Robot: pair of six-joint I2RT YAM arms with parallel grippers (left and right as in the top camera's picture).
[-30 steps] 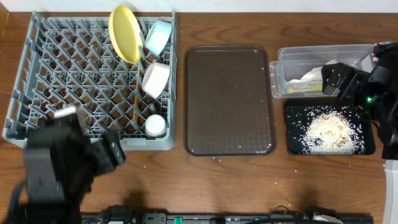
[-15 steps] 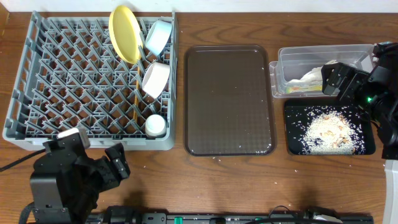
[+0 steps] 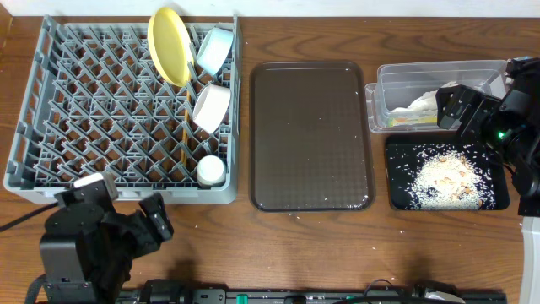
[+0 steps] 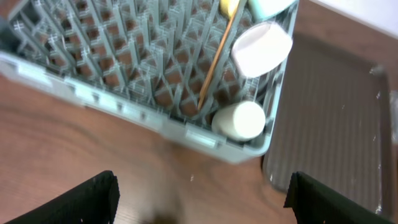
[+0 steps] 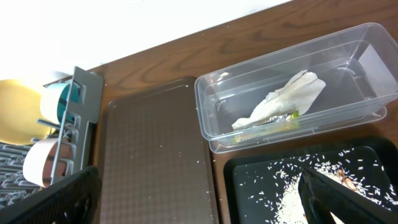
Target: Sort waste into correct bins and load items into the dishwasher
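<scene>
— Wooden table (image 3: pixel 304 245) fills the view from above; where has everything been put?

— At the right end of the dish rack (image 3: pixel 169 194), the yellow plate (image 3: pixel 169 46), blue bowl (image 3: pixel 214 49), white bowl (image 3: pixel 211 106), cup (image 3: pixel 210 171) and chopsticks (image 3: pixel 184 135) are lodged among the pegs. The napkin (image 5: pixel 283 96) and wrapper (image 5: pixel 273 124) lie in the clear tub (image 3: pixel 405 83). The rice (image 3: pixel 443 177) is heaped in the black tray (image 3: pixel 391 173) just beside the tub. The brown tray (image 3: pixel 310 135) between rack and bins is bare but for a few specks.

— And the arms?

— Both sets of fingers are spread wide and nothing is held. The left gripper (image 4: pixel 200 186) hangs over the table near the rack's front wall. The right gripper (image 5: pixel 199 180) is poised by the tub and black tray.

— What is judged to be outstanding?

— Very little. The sorting looks finished, apart from stray grains (image 3: pixel 295 214) on the wood by the brown tray's near edge.

— How would that be handled well?

— The fingers would be lowered flat to the wood and the grains gathered slowly, since such small bits are easily scattered. If the arms are simply drawn away, they should be lifted first so that the rack wall and tub rim are not clipped.
</scene>
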